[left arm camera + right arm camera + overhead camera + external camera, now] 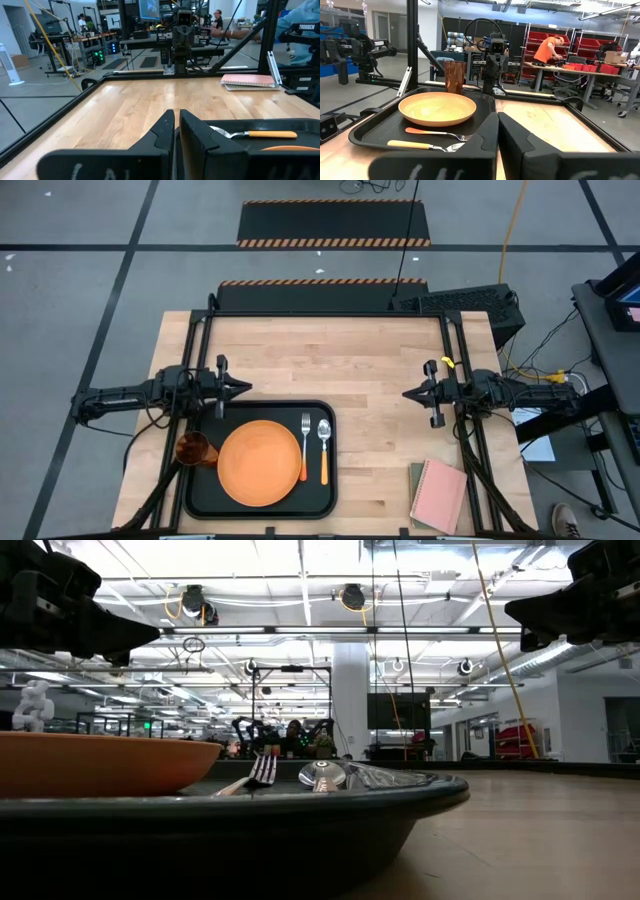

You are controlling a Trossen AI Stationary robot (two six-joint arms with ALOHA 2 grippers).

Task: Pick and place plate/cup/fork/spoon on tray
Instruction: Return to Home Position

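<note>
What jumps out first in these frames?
The orange plate fills the middle of the black tray on the table's left half, amber cup at the tray's left edge, fork and spoon side by side right of the plate. The left gripper, shut, hangs just past the tray's rim; the right gripper, also shut, across the table. A pink notebook lies near the right arm.

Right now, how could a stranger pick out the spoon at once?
Find the black tray on the table. Right of its orange plate lie two orange-handled utensils. The spoon is the outer one, by the tray's rim, with a round silver bowl; the fork has tines.
</note>
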